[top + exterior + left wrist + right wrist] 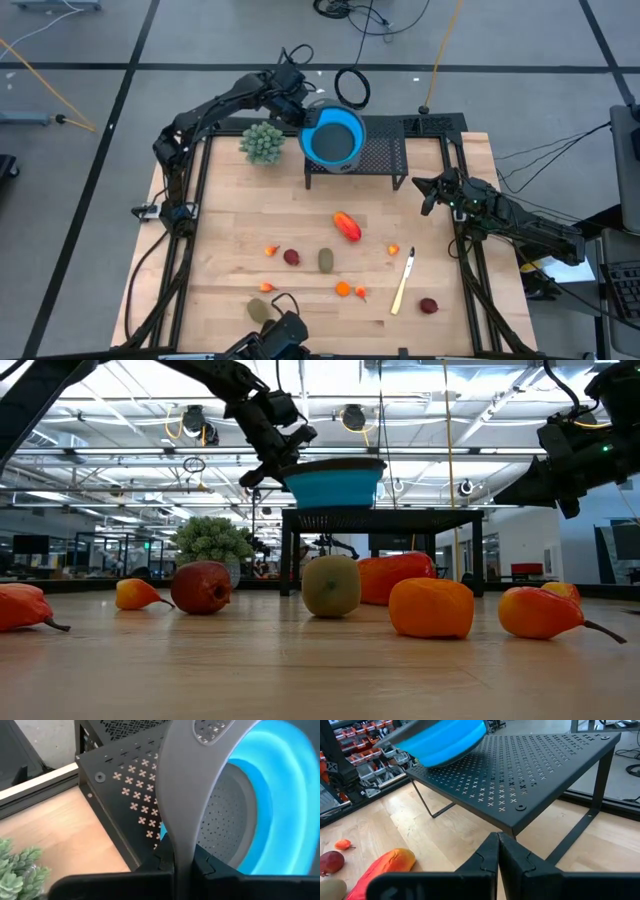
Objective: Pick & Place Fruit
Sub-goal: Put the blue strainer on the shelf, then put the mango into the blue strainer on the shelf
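- I see blue bowl [334, 138] on perforated black stand [385, 155], at table [240, 225] rear.
- Bushy green plant ball [263, 142] beside stand.
- Pale stick [403, 283] among the table's near-right items.

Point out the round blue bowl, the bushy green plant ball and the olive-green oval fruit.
Round blue bowl [333, 138], high view, inner floor.
Bushy pale-green plant ball [263, 142], high view, centre of foliage.
Olive-green oval fruit [331, 585], low view, front face.

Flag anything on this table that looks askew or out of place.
The blue bowl is lifted and tilted above the black perforated stand, its gray rim clamped in the left hand. The fruit lies scattered across the wooden table. Nothing looks damaged.
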